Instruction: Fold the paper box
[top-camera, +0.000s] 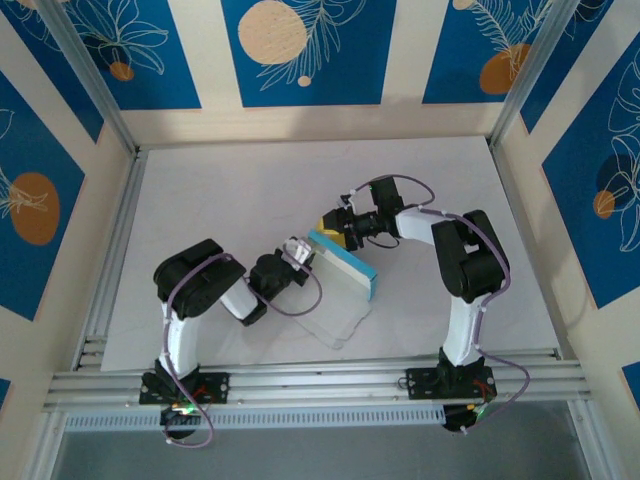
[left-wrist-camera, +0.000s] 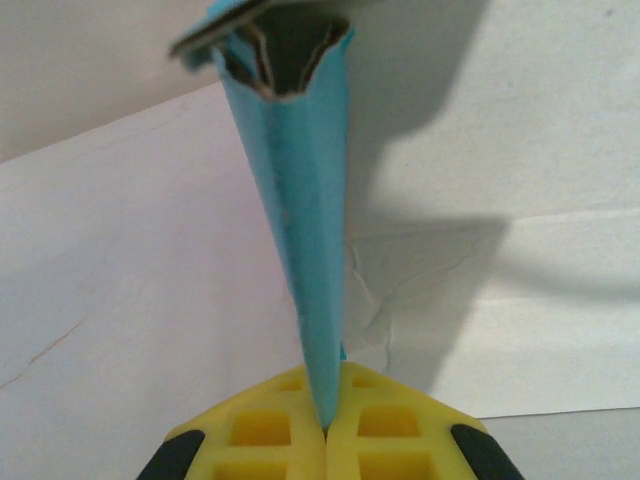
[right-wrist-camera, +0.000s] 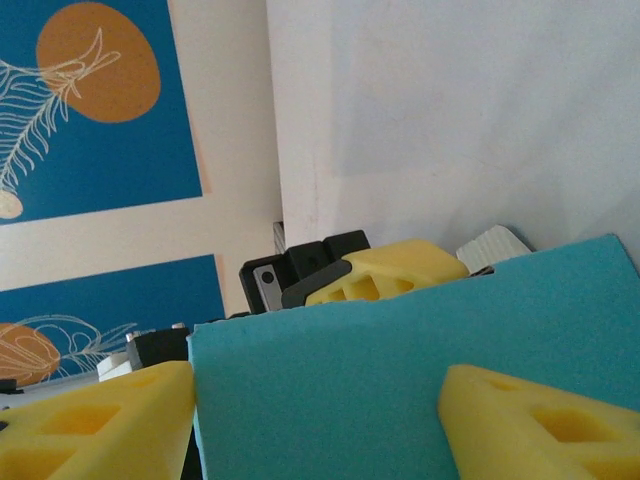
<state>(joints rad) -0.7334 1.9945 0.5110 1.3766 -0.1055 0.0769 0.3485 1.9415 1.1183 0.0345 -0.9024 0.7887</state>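
Folding looks mostly done: the flat light-blue paper box (top-camera: 345, 265) sits clamped in the closed left pincer (left-wrist-camera: 325, 430), its far end gaping by the parted, empty jaws of the right pincer (right-wrist-camera: 320, 385).

The white bench (top-camera: 250, 190) has walls (top-camera: 300, 50) on three sides of it. They are blue and cream, with orange circles and white leaves. Silver rails (top-camera: 320, 385) run along the bench's near edge.
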